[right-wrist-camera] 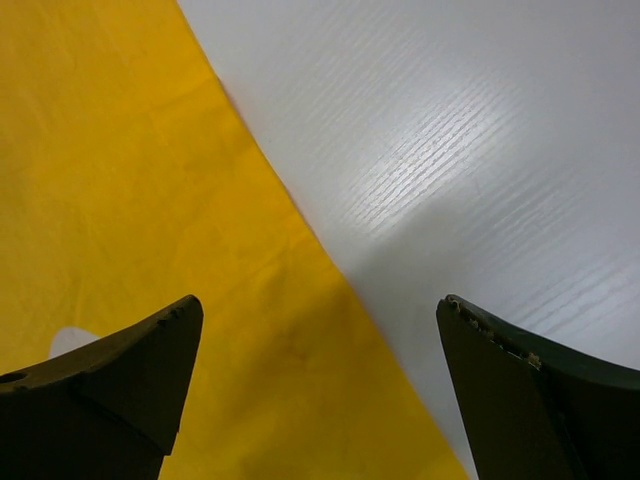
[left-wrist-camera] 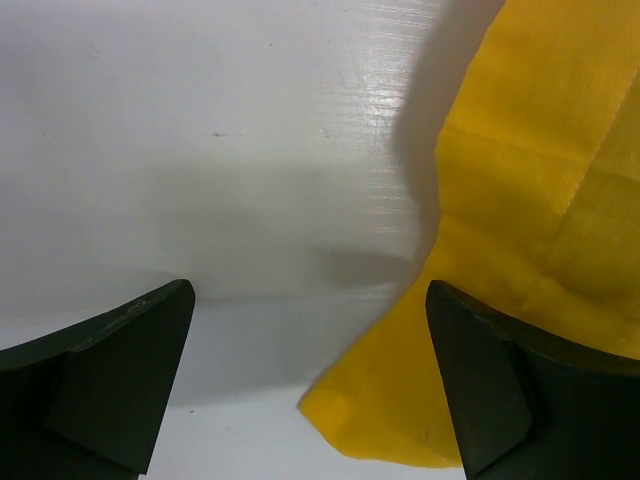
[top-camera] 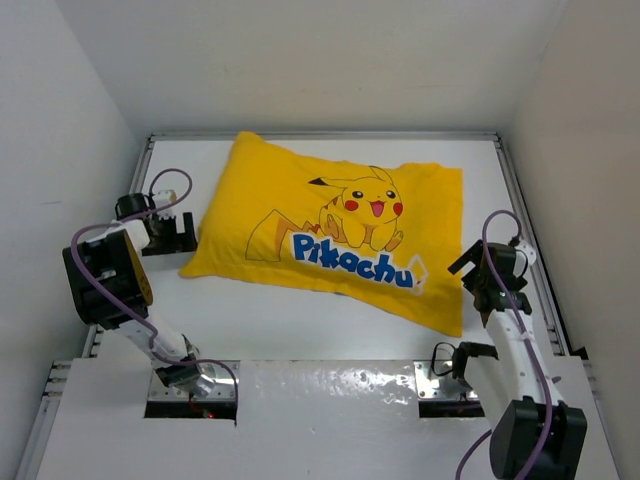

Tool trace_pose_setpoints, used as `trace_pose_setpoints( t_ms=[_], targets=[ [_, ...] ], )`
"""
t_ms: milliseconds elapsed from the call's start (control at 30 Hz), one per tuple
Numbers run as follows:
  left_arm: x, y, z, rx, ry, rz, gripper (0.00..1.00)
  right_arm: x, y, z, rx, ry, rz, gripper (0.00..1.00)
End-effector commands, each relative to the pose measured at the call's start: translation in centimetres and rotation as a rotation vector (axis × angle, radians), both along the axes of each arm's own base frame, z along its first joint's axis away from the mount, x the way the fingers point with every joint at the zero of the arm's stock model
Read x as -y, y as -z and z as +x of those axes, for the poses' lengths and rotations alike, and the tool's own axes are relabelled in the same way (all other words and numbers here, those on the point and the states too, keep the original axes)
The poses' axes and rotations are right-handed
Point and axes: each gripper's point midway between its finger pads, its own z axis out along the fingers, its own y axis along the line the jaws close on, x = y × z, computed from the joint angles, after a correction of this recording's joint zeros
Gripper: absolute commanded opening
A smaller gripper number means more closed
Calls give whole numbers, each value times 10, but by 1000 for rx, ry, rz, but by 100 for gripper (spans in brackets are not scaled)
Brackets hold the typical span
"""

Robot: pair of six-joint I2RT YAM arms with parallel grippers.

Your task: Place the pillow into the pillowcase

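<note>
The yellow pillowcase (top-camera: 330,225) with the Pikachu print lies across the middle of the white table (top-camera: 300,325), puffed up and full. No white pillow shows in any view. My left gripper (top-camera: 182,236) is open and empty at the case's left near corner; in the left wrist view (left-wrist-camera: 310,385) that yellow corner (left-wrist-camera: 520,230) lies between its fingers. My right gripper (top-camera: 472,276) is open and empty at the case's right edge; in the right wrist view (right-wrist-camera: 320,395) the yellow fabric (right-wrist-camera: 150,200) lies under its left finger.
White walls close in the table on the left, back and right. A metal rail (top-camera: 525,230) runs along the right side. A glossy white board (top-camera: 330,400) covers the near edge between the arm bases.
</note>
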Motion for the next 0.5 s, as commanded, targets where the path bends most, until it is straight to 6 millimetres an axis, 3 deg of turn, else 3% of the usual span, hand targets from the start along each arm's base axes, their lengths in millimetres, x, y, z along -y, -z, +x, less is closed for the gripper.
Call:
trace_pose_setpoints(
  t_ms=[0,467],
  targets=[
    [10,2,-10,-16,-18,-50,100,5,-10,4,43,22,-16,99],
    [11,-3,-11,6,-16,-42,100,6,-18,-2,119,9,-53,99]
  ],
)
